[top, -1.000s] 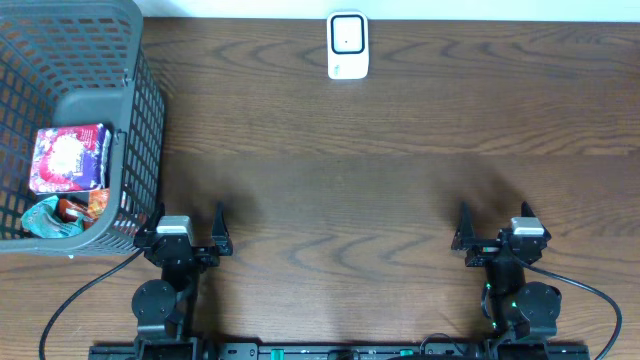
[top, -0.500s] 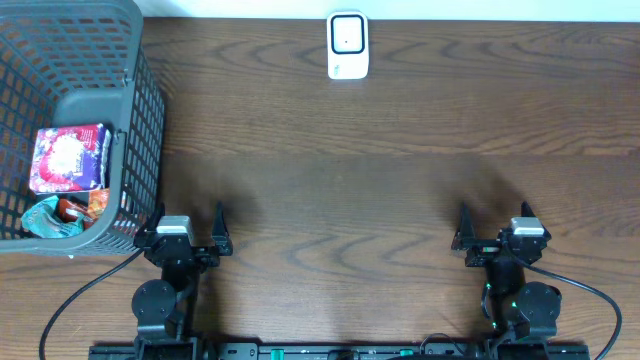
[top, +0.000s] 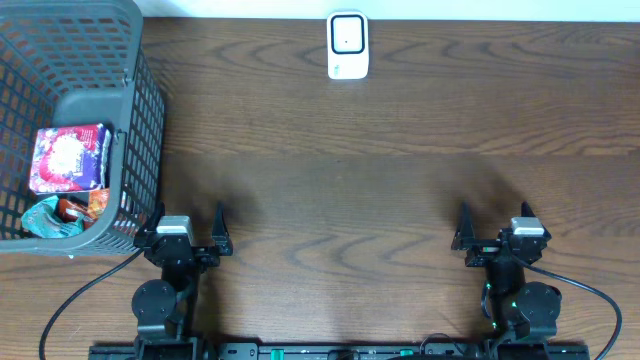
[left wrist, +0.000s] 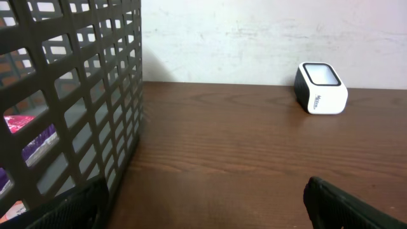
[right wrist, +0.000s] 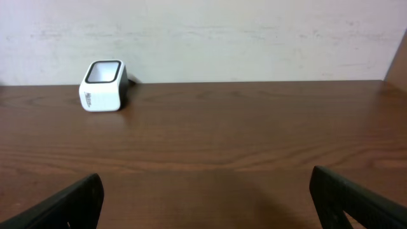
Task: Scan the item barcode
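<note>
Claw fingers are spread wide on both sides. The left claw (top: 188, 228) and the right claw (top: 494, 228) sit at the near edge of the dark brown wooden table (top: 350, 190), well apart, and each holds nothing. Just beside the left claw stands a tall grey plastic basket with grid walls (top: 140, 120). Inside it, nearest the claw, are a teal wrapper (top: 48, 222) and an orange-red packet (top: 88, 205). Behind them lies a shiny red and purple packet (top: 68, 158). Their words are too small to read. At the far edge of the table stands a small white box scanner with a pale, dark-framed window (top: 347, 45). Tiny grey writing on its side cannot be read.
</note>
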`<state>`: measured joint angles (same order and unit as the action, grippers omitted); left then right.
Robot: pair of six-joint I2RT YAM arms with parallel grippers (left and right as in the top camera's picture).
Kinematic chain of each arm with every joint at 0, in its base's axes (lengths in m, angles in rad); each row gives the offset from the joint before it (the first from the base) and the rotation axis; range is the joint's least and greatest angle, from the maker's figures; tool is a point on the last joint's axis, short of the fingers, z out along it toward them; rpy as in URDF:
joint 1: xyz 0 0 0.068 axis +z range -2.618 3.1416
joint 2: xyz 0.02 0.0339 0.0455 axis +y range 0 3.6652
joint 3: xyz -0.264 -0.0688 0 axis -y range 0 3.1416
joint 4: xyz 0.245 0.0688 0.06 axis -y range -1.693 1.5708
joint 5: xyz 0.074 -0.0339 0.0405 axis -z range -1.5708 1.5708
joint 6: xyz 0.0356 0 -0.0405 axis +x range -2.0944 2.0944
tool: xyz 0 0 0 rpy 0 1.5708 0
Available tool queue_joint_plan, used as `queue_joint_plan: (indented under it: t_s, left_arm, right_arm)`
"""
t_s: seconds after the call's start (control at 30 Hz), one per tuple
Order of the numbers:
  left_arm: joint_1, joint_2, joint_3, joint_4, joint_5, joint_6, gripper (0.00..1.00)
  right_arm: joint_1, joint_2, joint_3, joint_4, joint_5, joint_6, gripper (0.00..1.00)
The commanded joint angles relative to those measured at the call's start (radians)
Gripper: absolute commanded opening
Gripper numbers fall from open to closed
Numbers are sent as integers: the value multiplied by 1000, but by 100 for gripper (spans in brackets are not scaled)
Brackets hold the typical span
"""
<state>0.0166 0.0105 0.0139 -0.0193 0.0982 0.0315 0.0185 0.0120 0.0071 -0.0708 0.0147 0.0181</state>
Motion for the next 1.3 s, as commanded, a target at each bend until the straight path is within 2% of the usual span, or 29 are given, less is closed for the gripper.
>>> queue_joint_plan:
  t_s: [0.0, 0.9, 0.93, 1.07, 1.17, 1.27]
  left_arm:
    - [-1, -5, -10, -44, 13, 17, 98]
    - [-1, -5, -10, -42, 18, 16, 98]
    - [-1, -5, -10, -33, 55, -4, 98]
    - [-1, -5, -9, -21, 381, -245, 98]
    - [-1, -5, -9, 38, 425, -348, 98]
    - [-1, -5, -9, 145, 501, -515, 98]
  right_arm:
    - [-13, -5, -2, -4, -6, 13, 99]
    - [-13, -5, -2, -4, -6, 13, 99]
    - [-13, -5, -2, -4, -6, 13, 99]
    - [-13, -5, -2, -4, -6, 13, 99]
    - [-13, -5, -2, -4, -6, 13, 99]
    - [-13, -5, -2, -4, -6, 13, 99]
